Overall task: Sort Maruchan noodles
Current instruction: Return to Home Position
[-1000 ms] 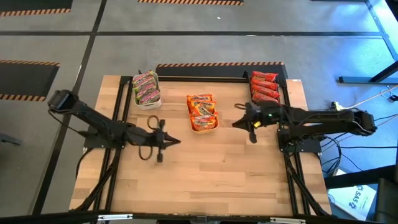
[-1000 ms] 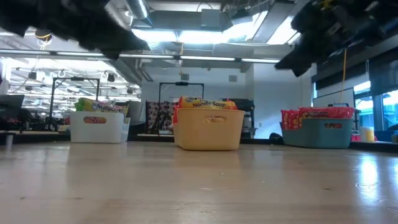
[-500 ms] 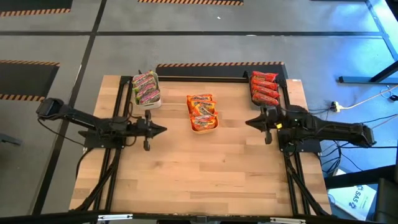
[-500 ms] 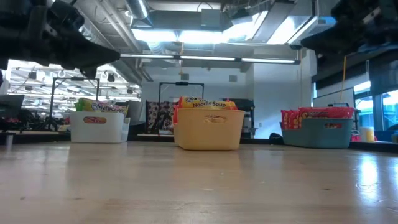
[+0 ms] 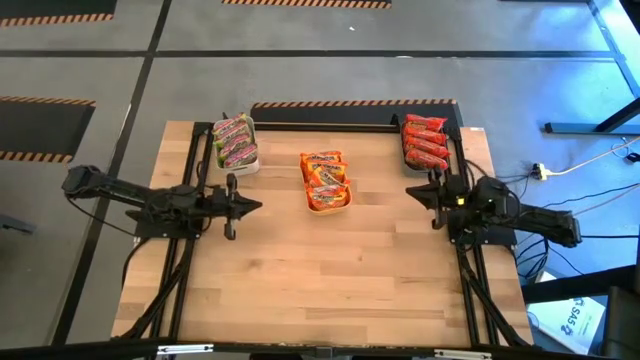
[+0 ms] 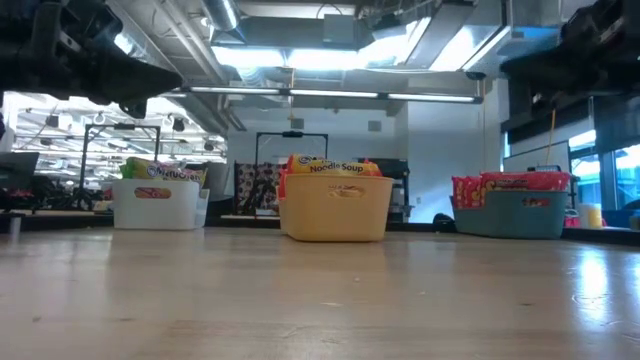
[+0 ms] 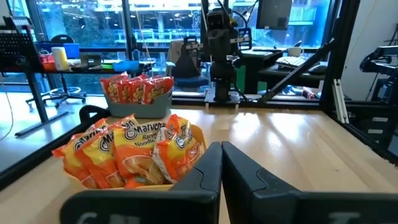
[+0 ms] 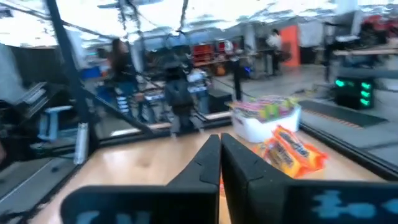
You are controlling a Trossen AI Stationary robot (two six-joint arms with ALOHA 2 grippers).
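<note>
Crinkly plastic noodle packets (image 5: 325,178) fill three rectangular bins (image 6: 335,212) on the wooden tabletop (image 5: 340,280); the left gripper (image 5: 255,206) and right gripper (image 5: 415,193), both pressed together, flank the middle bin, well apart from it.

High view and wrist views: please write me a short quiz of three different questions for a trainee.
1. True or false: a packet lies loose on the table, outside any bin.
2. Which packets fill the middle bin? A red, B orange-yellow, C green-pink.
3. Fill in: the left hand and the right hand are both ___.
Key: 1 false; 2 B, the orange-yellow packets; 3 shut.
</note>
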